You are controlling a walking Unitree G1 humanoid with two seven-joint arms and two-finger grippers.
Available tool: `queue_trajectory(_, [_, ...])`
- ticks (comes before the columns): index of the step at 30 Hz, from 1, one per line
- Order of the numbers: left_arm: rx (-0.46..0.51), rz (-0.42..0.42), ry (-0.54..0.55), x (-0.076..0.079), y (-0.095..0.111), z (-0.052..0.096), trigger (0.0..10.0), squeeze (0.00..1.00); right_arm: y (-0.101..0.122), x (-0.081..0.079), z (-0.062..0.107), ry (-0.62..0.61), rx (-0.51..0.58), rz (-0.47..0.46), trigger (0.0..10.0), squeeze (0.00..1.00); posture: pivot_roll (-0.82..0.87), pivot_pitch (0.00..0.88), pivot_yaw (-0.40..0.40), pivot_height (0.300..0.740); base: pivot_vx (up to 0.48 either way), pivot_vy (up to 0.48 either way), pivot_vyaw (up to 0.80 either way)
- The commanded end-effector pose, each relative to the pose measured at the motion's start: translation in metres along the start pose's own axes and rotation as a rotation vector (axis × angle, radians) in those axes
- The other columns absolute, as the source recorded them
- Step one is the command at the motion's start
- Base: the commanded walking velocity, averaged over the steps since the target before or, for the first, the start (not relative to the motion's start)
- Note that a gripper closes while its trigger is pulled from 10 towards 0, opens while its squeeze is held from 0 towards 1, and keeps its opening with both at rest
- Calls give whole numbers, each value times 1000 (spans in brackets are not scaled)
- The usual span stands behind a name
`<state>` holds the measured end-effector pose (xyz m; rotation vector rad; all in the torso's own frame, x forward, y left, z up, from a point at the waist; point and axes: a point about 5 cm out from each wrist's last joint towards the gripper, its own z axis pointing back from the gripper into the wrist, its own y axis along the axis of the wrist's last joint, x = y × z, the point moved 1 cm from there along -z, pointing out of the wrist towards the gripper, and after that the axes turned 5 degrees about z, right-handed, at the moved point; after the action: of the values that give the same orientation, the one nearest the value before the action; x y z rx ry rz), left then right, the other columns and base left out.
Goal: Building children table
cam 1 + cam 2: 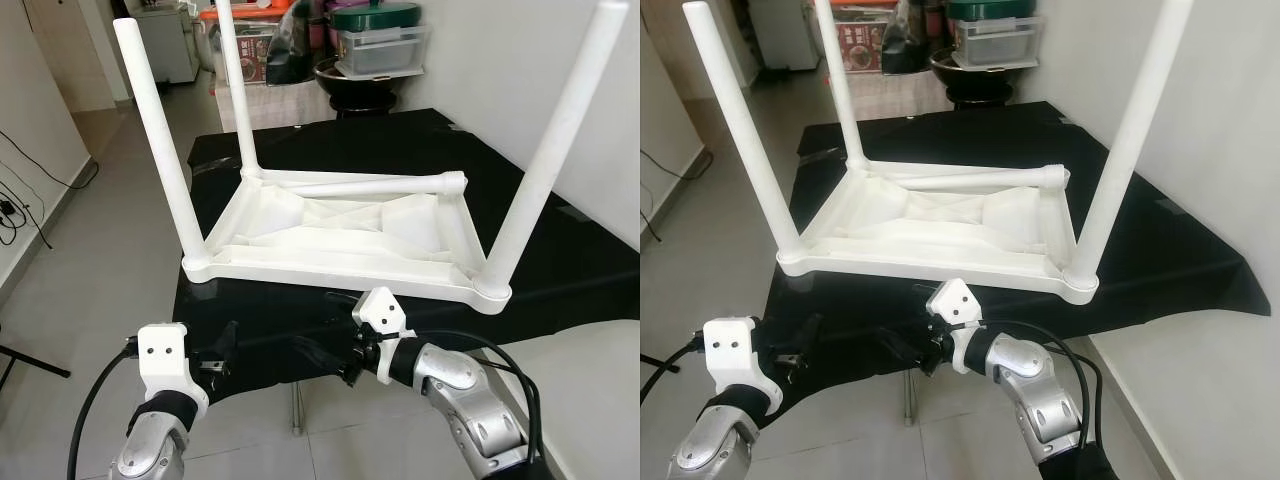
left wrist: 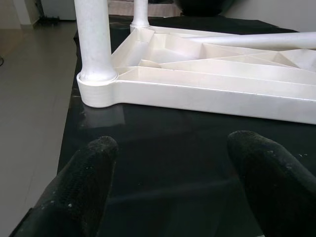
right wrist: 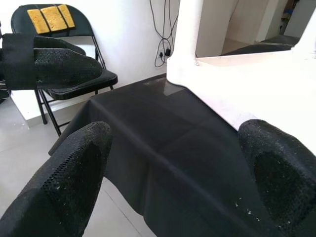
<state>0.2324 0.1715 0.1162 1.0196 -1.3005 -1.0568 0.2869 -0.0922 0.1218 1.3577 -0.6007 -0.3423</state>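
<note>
A white children's table [image 1: 340,262] lies upside down on a surface covered in black cloth [image 1: 400,140]. Three white legs stand upright in its corners: near left [image 1: 160,140], far left [image 1: 238,90] and near right [image 1: 555,150]. A loose fourth leg [image 1: 380,186] lies flat across the far side of the frame. My left gripper [image 1: 222,352] is open, low at the cloth's front edge, facing the near-left corner [image 2: 96,89]. My right gripper [image 1: 325,355] is open beside it, below the frame's front edge, pointing left. Neither holds anything.
Plastic bins and a dark pot [image 1: 375,40] stand behind the table. A white wall [image 1: 520,60] runs along the right, and a white surface [image 1: 600,370] lies at the near right. Cables [image 1: 20,210] trail on the floor at the left. A black folding chair [image 3: 49,19] stands there too.
</note>
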Motion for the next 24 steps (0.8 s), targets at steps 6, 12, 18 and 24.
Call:
queue_trajectory(6, [-15, 12, 11, -3, -4, 1, 10000, 0, -1, -2, 0, 9, 1, -15, 10000, 0, -30, 0, 15, 740, 0, 0, 0])
queue_trajectory(12, [-13, 13, 13, -3, -3, 1, 10000, 0, 0, -2, 0, 8, 1, -15, 10000, 0, -30, 0, 15, 740, 0, 0, 0])
queue_trajectory(18, [-12, 15, 14, -2, -3, 1, 10000, 0, 0, -2, 0, 8, 1, -15, 10000, 0, -31, 0, 15, 740, 0, 0, 0])
queue_trajectory(24, [-12, 16, 16, -3, -3, 1, 10000, 0, 0, -2, 0, 8, 1, -15, 10000, 0, -31, 0, 15, 740, 0, 0, 0])
